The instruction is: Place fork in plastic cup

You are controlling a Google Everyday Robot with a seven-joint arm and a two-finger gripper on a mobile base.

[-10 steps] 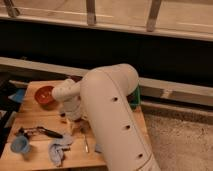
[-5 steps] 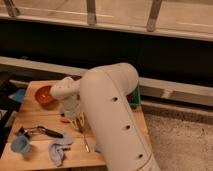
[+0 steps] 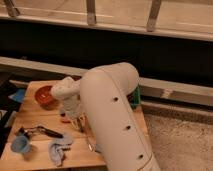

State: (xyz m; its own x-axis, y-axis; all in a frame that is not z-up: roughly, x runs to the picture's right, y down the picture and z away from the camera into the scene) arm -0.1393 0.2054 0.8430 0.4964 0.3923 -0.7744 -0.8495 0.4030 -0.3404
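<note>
Pincer (image 3: 78, 124) closed on fork, low over table (image 3: 35, 116); plastic cup (image 3: 20, 145) well apart, near corner.

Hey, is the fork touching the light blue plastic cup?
Apart. The camera view shows the cloth lying between the cup and the fork by the arm; the gripper, shut, holds the fork.

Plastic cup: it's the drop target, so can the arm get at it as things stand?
Probably yes. The plastic cup stands open-topped at the near-left corner of the table; the tool, low at mid-table, has only a flat black-handled utensil and cloth between.
</note>
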